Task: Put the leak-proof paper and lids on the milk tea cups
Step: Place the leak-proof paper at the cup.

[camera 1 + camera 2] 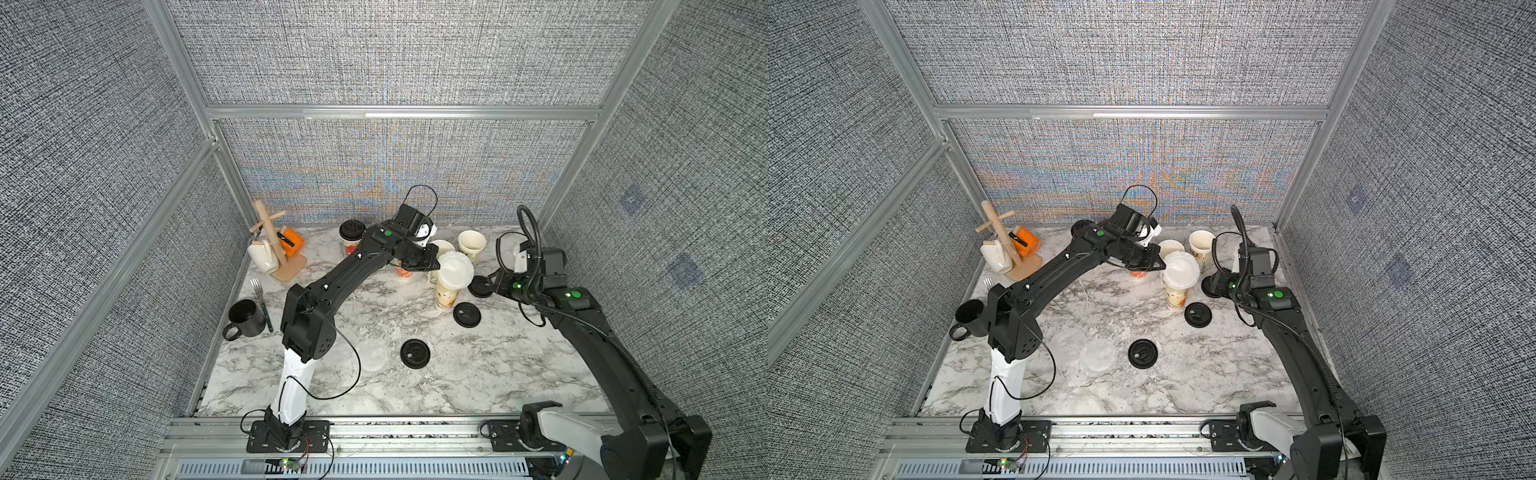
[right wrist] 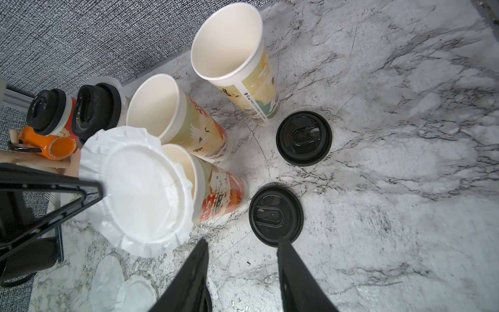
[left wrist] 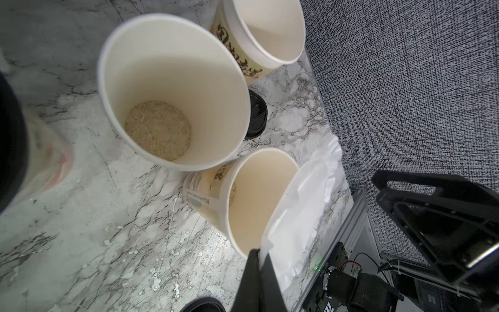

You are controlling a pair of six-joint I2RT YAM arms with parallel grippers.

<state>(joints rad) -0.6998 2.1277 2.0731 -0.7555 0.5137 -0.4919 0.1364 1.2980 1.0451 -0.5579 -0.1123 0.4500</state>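
Slippage is what we're worried about. The left gripper [image 3: 259, 255] is clamped on just the rim of one leak-proof paper disc [image 2: 140, 189]. That floppy film hangs off-centre past its fingertips, covering only part of the red-orange milk tea cup [image 2: 216, 194] underneath. We reckon if it lets go like this, the disc slides off the mouth or sags inside. Dragging it across could also nudge that tall cup into the neighbouring cup [image 3: 172, 67] right beside it.

The right gripper [image 2: 241, 243] has its fingers apart with nothing between them, and a black lid [image 2: 275, 213] lies flat at one fingertip.

As for contents, the neighbouring cup has a thin, pale, grainy layer at the bottom, and we can see a sliver of the same in the cup under the disc. We can't see the bottom of the third open cup [image 3: 267, 29]. Two lidded cups [image 2: 48, 110] stand beyond the left gripper. Spare discs [image 1: 372, 355] lie on the marble table [image 1: 457, 374], well back from both grippers.
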